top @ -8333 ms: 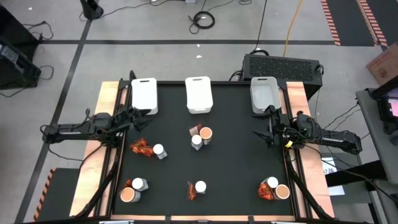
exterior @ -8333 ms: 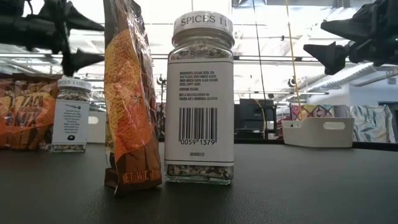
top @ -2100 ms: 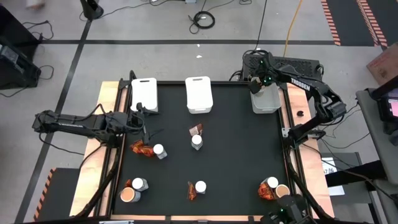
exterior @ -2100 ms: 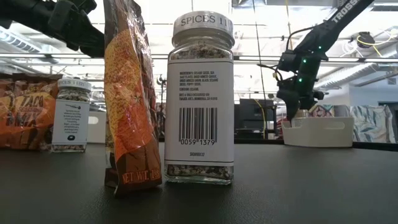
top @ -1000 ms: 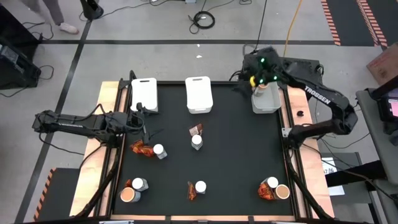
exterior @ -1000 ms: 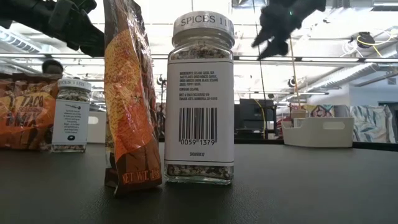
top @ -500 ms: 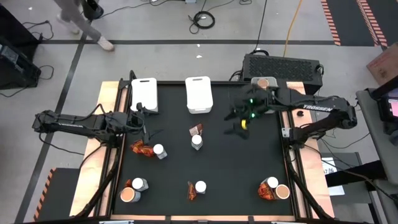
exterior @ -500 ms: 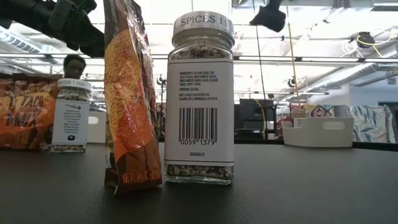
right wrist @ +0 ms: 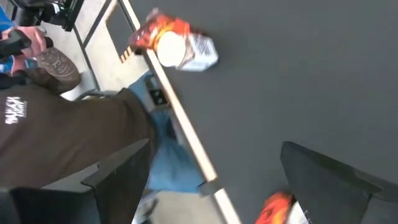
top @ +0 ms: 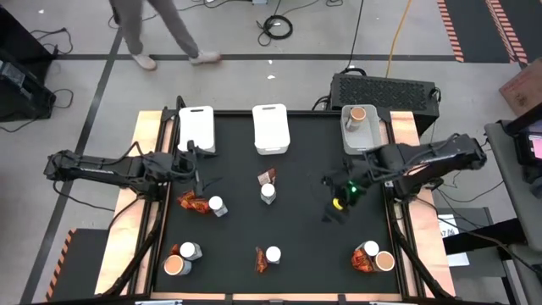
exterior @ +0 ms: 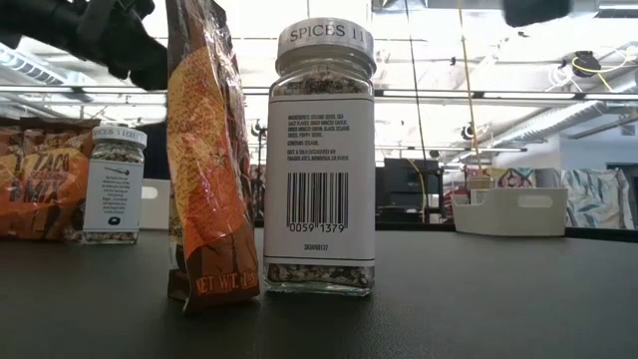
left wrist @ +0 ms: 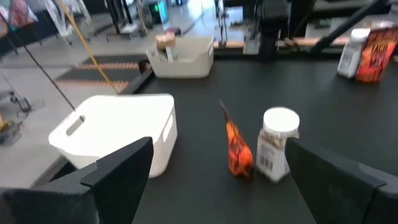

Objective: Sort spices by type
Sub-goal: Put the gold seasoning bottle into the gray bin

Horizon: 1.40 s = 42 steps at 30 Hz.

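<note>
Three white bins (top: pixel 272 129) sat along the table's (top: pixel 313 246) far edge, the right one holding a tan-topped tub (top: pixel 358 113), while the other spices, sachets (top: pixel 193 202), jars (top: pixel 268 193) and tubs (top: pixel 176 266), stood in small clusters across the black top. Both grippers had their jaws released and empty: the left gripper (top: pixel 201 167) hovered just before the left bin, and the right gripper (top: pixel 332 199) hung over bare tabletop right of centre.
</note>
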{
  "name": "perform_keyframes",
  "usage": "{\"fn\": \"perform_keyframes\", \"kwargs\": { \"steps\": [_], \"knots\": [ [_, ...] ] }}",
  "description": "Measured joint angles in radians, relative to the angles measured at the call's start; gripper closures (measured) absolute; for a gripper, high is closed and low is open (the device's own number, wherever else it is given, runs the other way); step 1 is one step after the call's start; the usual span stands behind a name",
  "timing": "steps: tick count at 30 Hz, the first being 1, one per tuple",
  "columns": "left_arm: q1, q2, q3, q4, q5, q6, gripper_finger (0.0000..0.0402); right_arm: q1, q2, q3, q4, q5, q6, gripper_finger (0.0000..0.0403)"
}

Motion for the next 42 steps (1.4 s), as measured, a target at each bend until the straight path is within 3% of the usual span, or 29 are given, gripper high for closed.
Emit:
{"fn": "perform_keyframes", "kwargs": {
  "steps": [8,14,22,27,34,42],
  "knots": [
    [0.000,0.001,0.000,0.068,0.041,0.071,0.0034,0.138,0.000,0.000,-0.012,-0.007,0.340,0.0053],
    [0.000,0.001,0.000,0.112,0.087,0.104,0.0034,0.208,0.039,0.000,0.030,0.034,0.415,0.0053],
    [0.000,0.001,0.000,0.113,0.099,0.135,0.0034,0.281,0.130,0.000,0.039,-0.176,0.590,0.0053],
    [0.000,0.001,0.000,0.128,0.101,0.142,0.0034,0.338,0.161,0.000,-0.025,-0.235,0.667,0.0053],
    [0.000,0.001,0.000,0.133,0.132,0.159,0.0034,0.449,0.174,0.000,-0.118,-0.230,0.717,0.0053],
    [0.000,0.001,0.000,0.138,0.132,0.161,0.0034,0.570,0.174,0.000,-0.197,-0.137,0.740,0.0053]
  ]
}}
